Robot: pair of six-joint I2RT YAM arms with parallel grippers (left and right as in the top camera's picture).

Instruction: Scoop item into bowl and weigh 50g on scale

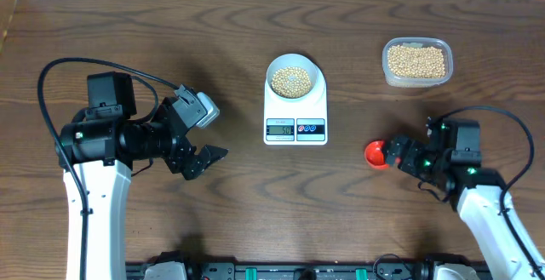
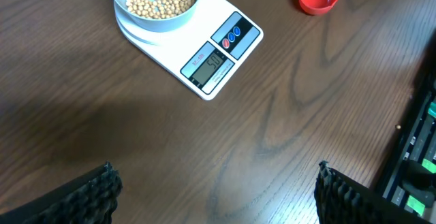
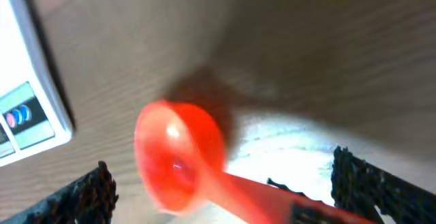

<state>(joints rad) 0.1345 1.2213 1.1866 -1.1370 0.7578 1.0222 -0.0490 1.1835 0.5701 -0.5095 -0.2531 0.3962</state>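
We see the bowl (image 1: 318,80) of beans (image 1: 290,80) sitting on the 12 o'clock end of the scale (image 1: 295,108), whose display (image 1: 280,128) at the 6 o'clock edge shows digits we cannot read with certainty. At 8 o'clock from the scale our left gripper (image 2: 216,173) hovers with its fingers spread wide and nothing between them. At 4 o'clock our right gripper (image 3: 219,164) is spread just as wide, with the red scoop (image 3: 180,152) lying ungripped and its handle between the fingers; the tub (image 1: 386,59) of beans stands at 2 o'clock.
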